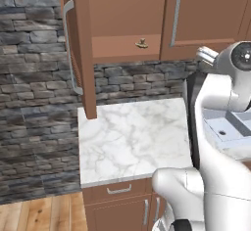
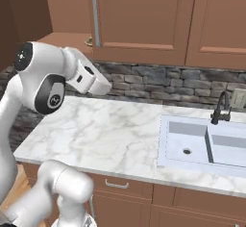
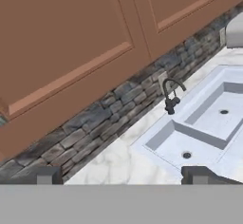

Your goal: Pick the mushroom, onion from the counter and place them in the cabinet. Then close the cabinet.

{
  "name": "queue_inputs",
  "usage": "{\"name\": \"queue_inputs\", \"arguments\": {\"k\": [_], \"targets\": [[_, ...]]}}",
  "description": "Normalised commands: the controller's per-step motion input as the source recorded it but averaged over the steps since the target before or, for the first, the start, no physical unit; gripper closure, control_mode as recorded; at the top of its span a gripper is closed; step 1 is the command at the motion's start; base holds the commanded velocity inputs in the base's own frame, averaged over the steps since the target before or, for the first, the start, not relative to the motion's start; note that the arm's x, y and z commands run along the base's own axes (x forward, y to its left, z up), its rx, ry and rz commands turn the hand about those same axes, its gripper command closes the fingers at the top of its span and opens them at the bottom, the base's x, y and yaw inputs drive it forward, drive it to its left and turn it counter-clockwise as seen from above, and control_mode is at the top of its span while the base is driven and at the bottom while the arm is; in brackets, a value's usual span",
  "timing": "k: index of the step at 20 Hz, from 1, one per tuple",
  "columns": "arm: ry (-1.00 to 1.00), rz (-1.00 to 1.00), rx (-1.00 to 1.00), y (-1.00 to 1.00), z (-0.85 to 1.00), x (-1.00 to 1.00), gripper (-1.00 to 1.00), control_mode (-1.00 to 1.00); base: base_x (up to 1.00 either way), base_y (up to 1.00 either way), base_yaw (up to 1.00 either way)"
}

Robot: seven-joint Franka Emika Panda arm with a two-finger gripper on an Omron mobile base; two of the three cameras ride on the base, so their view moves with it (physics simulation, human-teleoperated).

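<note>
One veined marble counter [image 1: 132,137], brown cabinet [image 1: 127,29].

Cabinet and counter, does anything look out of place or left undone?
One cabinet door stands swung wide open over the counter. A small tan mushroom sits on the cabinet's bottom shelf. Nothing looks spilled or damaged.

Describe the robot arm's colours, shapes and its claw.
The arm is glossy white with rounded tubular links and round dark grey joint caps. The claw has two small, dark, blocky finger tips.
</note>
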Motion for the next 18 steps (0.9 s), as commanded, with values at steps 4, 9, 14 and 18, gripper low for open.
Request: {"name": "queue_inputs", "arguments": {"k": [4, 9, 14, 18], "targets": [[-0.01, 0.09, -0.05, 0.53, -0.03, -1.00, -1.00, -1.00, 0.00, 0.00, 0.00], [0.00, 0.15, -0.11, 0.61, 0.00, -1.00, -1.00, -1.00, 0.00, 0.00, 0.00], [0.02, 0.15, -0.10, 0.58, 0.16, -0.99, -1.00, -1.00, 0.00, 0.00, 0.00], [0.03, 0.17, -0.10, 0.58, 0.28, -0.89, -1.00, -1.00, 0.00, 0.00, 0.00]]}}
